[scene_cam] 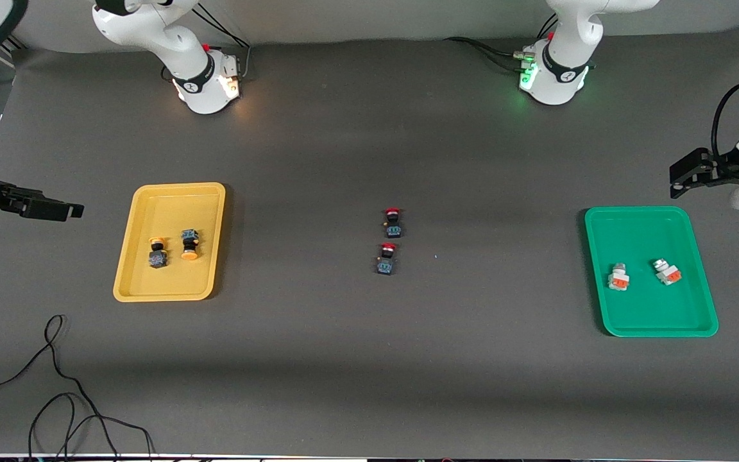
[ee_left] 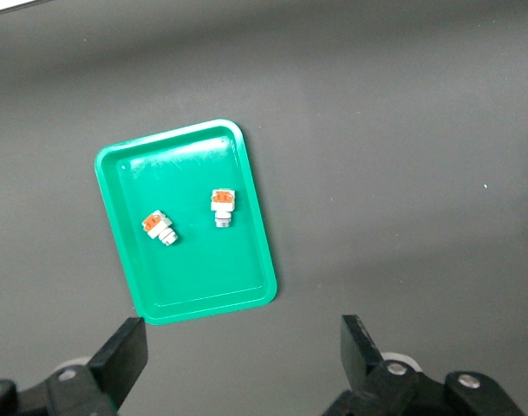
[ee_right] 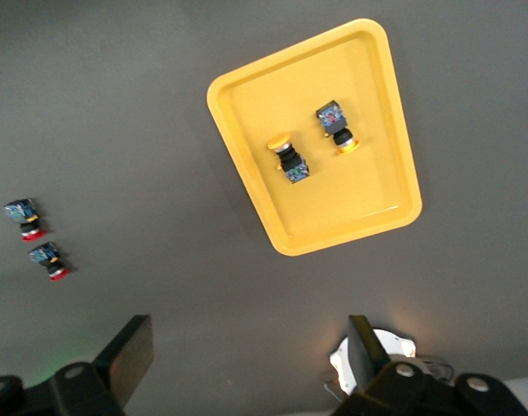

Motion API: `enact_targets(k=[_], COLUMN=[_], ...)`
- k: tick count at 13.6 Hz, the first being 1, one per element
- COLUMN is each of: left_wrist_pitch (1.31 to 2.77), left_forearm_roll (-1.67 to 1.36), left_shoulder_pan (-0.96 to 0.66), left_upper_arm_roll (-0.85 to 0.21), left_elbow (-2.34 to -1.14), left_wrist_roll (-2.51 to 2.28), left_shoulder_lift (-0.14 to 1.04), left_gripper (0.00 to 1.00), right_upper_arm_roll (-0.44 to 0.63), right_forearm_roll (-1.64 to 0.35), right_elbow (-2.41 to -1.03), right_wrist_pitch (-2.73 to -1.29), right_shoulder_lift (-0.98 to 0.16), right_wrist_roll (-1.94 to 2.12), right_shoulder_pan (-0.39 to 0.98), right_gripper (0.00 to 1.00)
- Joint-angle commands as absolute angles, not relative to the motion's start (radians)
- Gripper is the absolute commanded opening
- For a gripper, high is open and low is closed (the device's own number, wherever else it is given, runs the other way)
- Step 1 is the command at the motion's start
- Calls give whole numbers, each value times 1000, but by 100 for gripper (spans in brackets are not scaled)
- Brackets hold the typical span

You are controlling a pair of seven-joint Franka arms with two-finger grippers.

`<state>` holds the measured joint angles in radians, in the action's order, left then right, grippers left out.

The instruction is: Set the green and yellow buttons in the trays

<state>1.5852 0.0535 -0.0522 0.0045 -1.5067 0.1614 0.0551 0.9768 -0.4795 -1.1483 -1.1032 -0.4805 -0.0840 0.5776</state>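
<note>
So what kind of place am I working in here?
Likely a robotics lab bench: a dark mat-covered table, loose cables, and sorting props, a yellow tray and a green tray holding small switches.

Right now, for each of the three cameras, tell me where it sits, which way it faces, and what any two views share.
Front view: high across the table, facing both arm bases; the right gripper and left gripper hang at the table's ends.
Left wrist view: on the left arm's wrist, looking down at the green tray with two white-grey switches; its open fingers show.
Right wrist view: above the yellow tray, two yellow-capped switches inside; open fingers show.
Shared: front and right wrist views both show the red-capped switches.
</note>
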Motion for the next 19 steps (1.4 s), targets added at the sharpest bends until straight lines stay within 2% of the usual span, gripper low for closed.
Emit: enact_targets(k=[1,3,7,10,12,16,19], left_wrist_pitch=[1589,1588,1575,1577,1575,1569,1574], left_forearm_roll=[48,46,45,15,-11,-18,-9], left_shoulder_pan=[-8,-9,-15,-8,-8,-9,-9], left_upper_arm_roll=[-37,-37,-38,-35,-35,-34,-32], left_elbow=[-1497,-1500,-1502,-1506,-1508,-1508,-1508], left_wrist_roll=[149,143,60,46,29,28,23], left_shoulder_lift=[51,52,52,52,52,51,54], left_gripper=[99,99,99,99,99,99,99], right_upper_arm_roll=[693,470,182,135,112,110,113], right_forearm_roll=[-311,-208,-83,-52,-10,23,23], right_elbow=[-1141,-1157,-1227,-1434,-1500,-1509,-1500], right_wrist_pitch=[-1146,-1164,-1210,-1371,-1436,-1514,-1516], right_shoulder_lift=[-365,-316,-243,-112,-71,-71,-81], right_wrist_roll=[-144,-172,-178,-163,-137,-11,-11], right_shoulder_pan=[441,309,118,109,115,117,124], right_gripper=[99,99,99,99,100,100,100])
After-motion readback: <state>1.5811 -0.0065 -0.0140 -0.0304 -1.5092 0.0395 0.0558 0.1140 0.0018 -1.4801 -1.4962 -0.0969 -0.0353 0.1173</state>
